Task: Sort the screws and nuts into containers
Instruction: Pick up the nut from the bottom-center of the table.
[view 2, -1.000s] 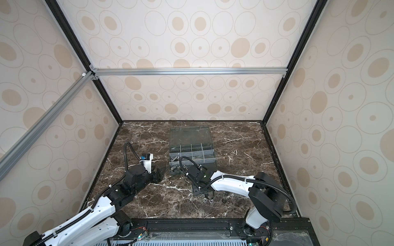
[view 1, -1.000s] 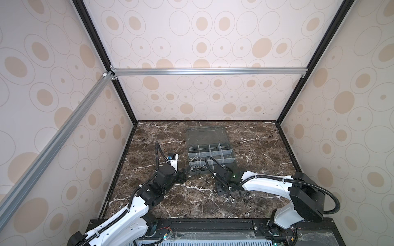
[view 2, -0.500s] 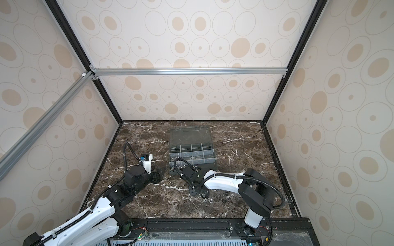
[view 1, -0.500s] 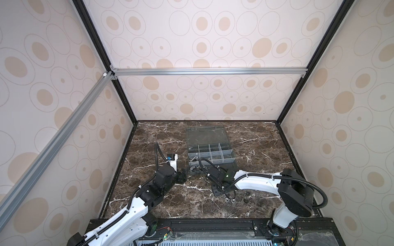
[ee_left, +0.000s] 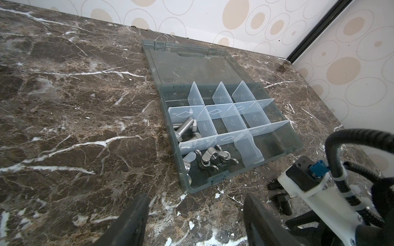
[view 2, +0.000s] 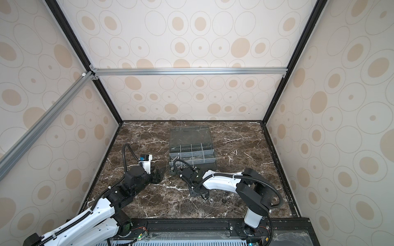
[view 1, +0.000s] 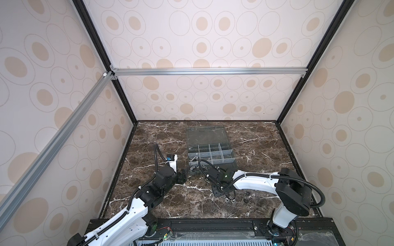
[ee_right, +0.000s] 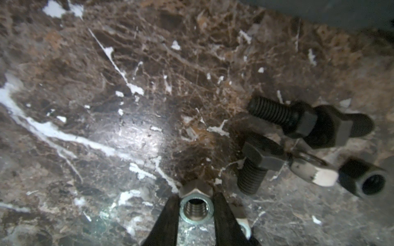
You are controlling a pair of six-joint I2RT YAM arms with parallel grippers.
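No word or number could be read with certainty anywhere. In the left wrist view, a short line of raised lettering [ee_left: 169,80] stood upside down near the left edge of the organiser box's clear lid [ee_left: 191,64], around the centre of the frame, too small to make out. The pale dividers [ee_left: 215,112] carried outlined diamond and triangle marks

Black nut [ee_right: 362,181] — blurred; organiser box [ee_right: 330,10] — a grey smear.

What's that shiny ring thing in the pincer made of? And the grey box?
The nut looks like bare metal, probably steel: silvery, glinting, with threads cut inside. The box looks like smoky-grey plastic: tinted yet see-through, and glossy.
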